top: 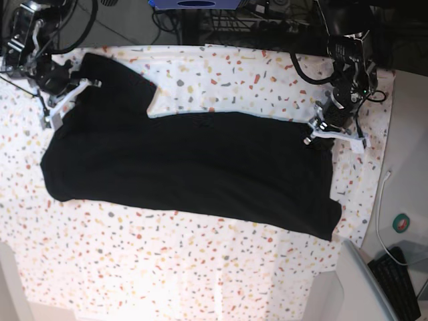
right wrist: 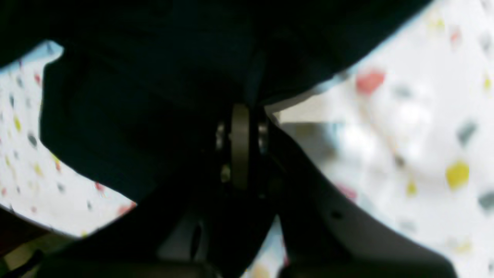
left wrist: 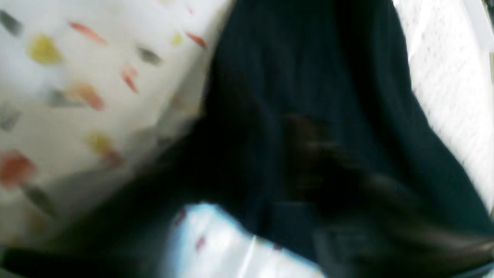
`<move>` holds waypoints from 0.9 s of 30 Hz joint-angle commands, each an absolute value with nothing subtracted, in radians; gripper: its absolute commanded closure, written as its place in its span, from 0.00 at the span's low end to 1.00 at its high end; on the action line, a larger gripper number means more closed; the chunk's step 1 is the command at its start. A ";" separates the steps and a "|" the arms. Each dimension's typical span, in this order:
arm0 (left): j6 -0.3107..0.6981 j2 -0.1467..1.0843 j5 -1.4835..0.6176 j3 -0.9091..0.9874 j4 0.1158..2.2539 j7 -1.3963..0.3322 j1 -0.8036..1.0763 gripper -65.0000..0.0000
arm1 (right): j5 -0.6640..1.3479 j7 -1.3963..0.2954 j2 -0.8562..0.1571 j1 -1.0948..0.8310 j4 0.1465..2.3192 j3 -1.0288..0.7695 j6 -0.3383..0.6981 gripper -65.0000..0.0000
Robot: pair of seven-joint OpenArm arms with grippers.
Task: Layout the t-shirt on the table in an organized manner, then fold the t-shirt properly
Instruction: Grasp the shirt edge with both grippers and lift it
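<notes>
The black t-shirt [top: 187, 167] lies spread flat on the speckled counter [top: 200, 267], and the left fingers [top: 319, 128] are still closing on its edge and the right fingers [top: 67, 93] are clamped on its edge.

The t-shirt [top: 187, 167] covers the middle of the table [top: 200, 267]; bare speckled cloth lies open along the near side and between the sleeves. Both arms block the far corners. Cables [top: 381, 221], perhaps a keyboard [top: 398, 284], crowd the floor beside.
</notes>
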State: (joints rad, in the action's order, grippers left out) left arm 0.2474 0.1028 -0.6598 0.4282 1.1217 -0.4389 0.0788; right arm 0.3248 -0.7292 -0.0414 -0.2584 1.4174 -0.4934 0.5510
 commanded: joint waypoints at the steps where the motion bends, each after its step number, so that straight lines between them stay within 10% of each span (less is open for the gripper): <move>1: 0.254 0.120 -0.659 0.417 1.159 -0.430 0.088 1.00 | 0.338 -0.714 -0.053 -0.260 1.461 -0.498 0.558 1.00; 11: -0.002 0.162 -0.659 0.401 1.607 -0.524 0.205 1.00 | 0.335 -0.820 -0.102 -0.185 1.561 -0.498 0.552 1.00; 27: -0.016 0.136 -0.668 0.076 0.974 -0.731 -0.926 1.00 | 0.335 -0.877 -0.476 0.852 0.990 -0.292 0.552 1.00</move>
State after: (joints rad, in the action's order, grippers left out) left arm -0.0235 0.1345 -0.6586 0.0731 0.9543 -0.7540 -0.8902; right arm 0.3408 -0.8978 -0.4469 0.8215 0.9737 -0.2878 0.5575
